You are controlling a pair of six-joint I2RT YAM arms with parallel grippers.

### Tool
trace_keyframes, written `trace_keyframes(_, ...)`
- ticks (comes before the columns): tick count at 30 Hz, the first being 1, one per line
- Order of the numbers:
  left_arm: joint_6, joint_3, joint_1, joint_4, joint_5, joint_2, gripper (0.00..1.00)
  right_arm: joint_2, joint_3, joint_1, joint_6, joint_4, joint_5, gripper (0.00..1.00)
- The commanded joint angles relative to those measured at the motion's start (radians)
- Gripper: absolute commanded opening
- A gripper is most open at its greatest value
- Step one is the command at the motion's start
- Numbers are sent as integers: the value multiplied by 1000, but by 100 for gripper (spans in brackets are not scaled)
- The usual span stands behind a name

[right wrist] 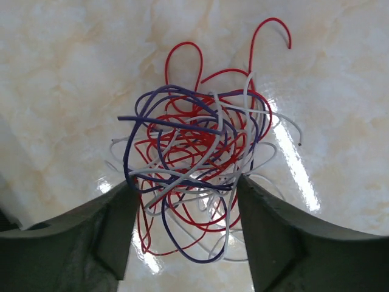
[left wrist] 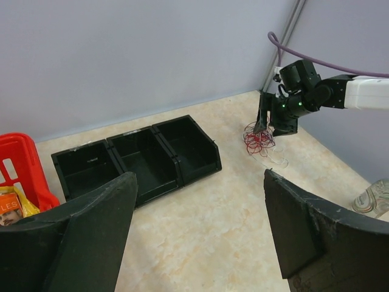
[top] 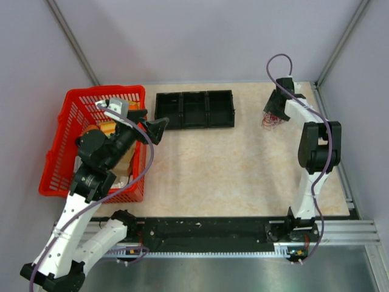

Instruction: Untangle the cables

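The cables (right wrist: 197,152) are a palm-sized tangle of red, white and dark blue wires lying on the table at the far right (top: 272,120). The tangle also shows in the left wrist view (left wrist: 258,141). My right gripper (right wrist: 187,201) is open and points down over the tangle, one finger on each side of its near part; several strands lie between the fingers (right wrist: 121,225). In the top view the right gripper (top: 276,112) sits right over the tangle. My left gripper (top: 159,129) is open and empty, held above the table beside the basket, far from the cables (left wrist: 200,207).
A red plastic basket (top: 61,152) with packaged items stands at the left. A row of three black bins (top: 194,109) lies at the back centre, also in the left wrist view (left wrist: 140,161). A clear plastic object (left wrist: 372,198) shows at the right edge.
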Motion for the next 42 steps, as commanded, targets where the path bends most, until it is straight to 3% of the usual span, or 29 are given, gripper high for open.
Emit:
trace_keyframes(1, 14, -4, -6, 55, 28, -4, 88, 15, 6, -3, -37, 78, -72, 59)
trace_keyframes(7, 11, -7, -9, 55, 31, 11, 87, -61, -91, 7, -37, 96, -26, 9)
trace_keyframes(10, 9, -7, -9, 55, 39, 18, 87, -187, -187, 44, -33, 96, -3, 0)
trace_keyframes(13, 20, 1, -10, 41, 33, 27, 87, -372, -318, 130, -19, 70, 71, 0)
trace_keyframes(18, 12, 1, -13, 45, 43, 37, 87, -684, -540, 280, -8, 37, 60, 0)
trace_keyframes(22, -3, 9, -13, 38, 68, 53, 86, -897, -660, 452, -36, 23, 2, 0)
trace_keyframes(24, -9, 12, -17, 36, 78, 59, 85, -951, -705, 506, -49, 44, -123, 0)
trace_keyframes(28, -19, 10, -21, 39, 95, 74, 82, -925, -729, 607, -114, 104, -361, 0)
trace_keyframes(32, -25, 25, -27, 16, 79, 117, 77, -833, -712, 776, -152, 141, -336, 0)
trace_keyframes(38, -15, 33, -41, -7, 46, 143, 75, -787, -792, 805, -48, 286, -406, 0)
trace_keyframes(39, -15, 33, -43, -7, 43, 145, 75, -780, -798, 804, -36, 293, -424, 2)
trace_keyframes(42, -19, 32, -64, -7, 43, 156, 75, -816, -814, 803, -11, 290, -454, 36)
